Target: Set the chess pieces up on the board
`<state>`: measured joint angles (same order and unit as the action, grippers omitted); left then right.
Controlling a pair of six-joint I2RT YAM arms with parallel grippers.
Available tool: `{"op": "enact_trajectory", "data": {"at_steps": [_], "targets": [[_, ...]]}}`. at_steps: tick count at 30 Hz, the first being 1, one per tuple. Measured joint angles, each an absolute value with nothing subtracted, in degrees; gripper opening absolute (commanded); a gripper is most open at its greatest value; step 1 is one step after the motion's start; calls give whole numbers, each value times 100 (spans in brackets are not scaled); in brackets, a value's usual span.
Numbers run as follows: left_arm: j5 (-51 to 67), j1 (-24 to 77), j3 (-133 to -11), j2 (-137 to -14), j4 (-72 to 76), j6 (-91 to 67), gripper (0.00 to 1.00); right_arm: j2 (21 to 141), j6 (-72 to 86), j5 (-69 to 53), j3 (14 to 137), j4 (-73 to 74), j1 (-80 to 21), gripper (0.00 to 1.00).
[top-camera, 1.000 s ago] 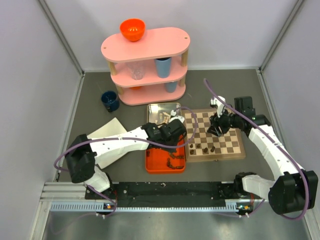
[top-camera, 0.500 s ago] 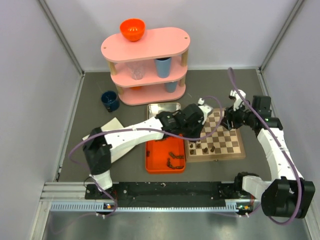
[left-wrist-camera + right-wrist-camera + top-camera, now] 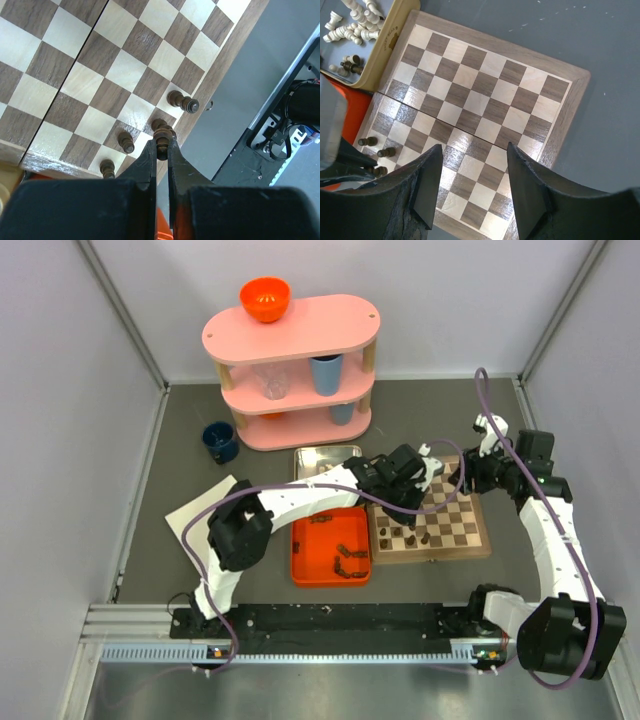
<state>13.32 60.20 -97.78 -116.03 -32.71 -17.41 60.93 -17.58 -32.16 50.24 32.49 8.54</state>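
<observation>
Looking from above, we find the left gripper [image 3: 400,495] over the board [image 3: 482,540], nearer its started edge row than the right gripper [image 3: 478,472], which hangs by the far right corner. Left wrist view: the jaws pinch a dark piece [image 3: 161,135] (long axis along the fingers, base toward the board), and we judge its square lies just beyond, among the standing pieces [image 3: 182,103]. Right wrist view: the jaws stand wide and empty above the board.

One board [image 3: 460,525] carries five dark pieces [image 3: 125,141], a sixth dark piece [image 3: 161,142] is in the left gripper [image 3: 161,149], and around are one tray [image 3: 310,550], one tin [image 3: 318,454] of pale pieces [image 3: 350,30] too small to count, one three-tier shelf [image 3: 300,332] with one bowl [image 3: 265,298], two cups [image 3: 325,373] and one glass [image 3: 272,383], one mug [image 3: 220,442] and one sheet [image 3: 190,512].
</observation>
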Motion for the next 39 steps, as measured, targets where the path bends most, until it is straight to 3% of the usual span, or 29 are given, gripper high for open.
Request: {"op": "enact_trajectory", "data": {"at_steps": [39], "targets": [[1155, 5929, -10224, -12370, -3459, -1603, 1, 6093, -1682, -3131, 5013, 3236, 880, 55]]}}
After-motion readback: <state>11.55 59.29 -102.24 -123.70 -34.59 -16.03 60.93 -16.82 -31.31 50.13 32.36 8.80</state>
